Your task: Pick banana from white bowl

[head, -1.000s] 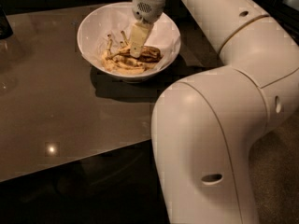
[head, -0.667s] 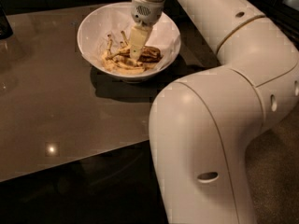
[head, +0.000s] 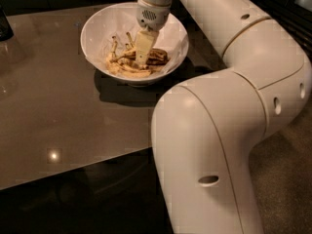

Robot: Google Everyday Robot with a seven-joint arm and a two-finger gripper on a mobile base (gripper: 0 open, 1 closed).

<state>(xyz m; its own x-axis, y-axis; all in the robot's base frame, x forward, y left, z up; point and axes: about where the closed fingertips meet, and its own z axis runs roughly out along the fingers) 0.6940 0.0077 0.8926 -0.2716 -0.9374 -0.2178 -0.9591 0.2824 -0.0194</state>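
The white bowl [head: 105, 26] stands at the far middle of the glossy brown table. Several bananas lie in it. The overripe banana [head: 157, 56], yellow with dark-brown blotches, lies at the right of the pile. Paler bananas [head: 122, 68] with upright stems lie left of it. My gripper [head: 142, 57] reaches straight down into the bowl from above, with its tip in the pile just left of the blotched banana.
The table [head: 48, 111] spreads to the left and front of the bowl. A dark object [head: 5, 26] stands at the far left edge. My own white arm [head: 219, 130] fills the right half of the view. Carpet floor [head: 287, 179] shows at the right.
The gripper has sunk slightly lower into the banana pile. The bowl and the bananas have not visibly moved.
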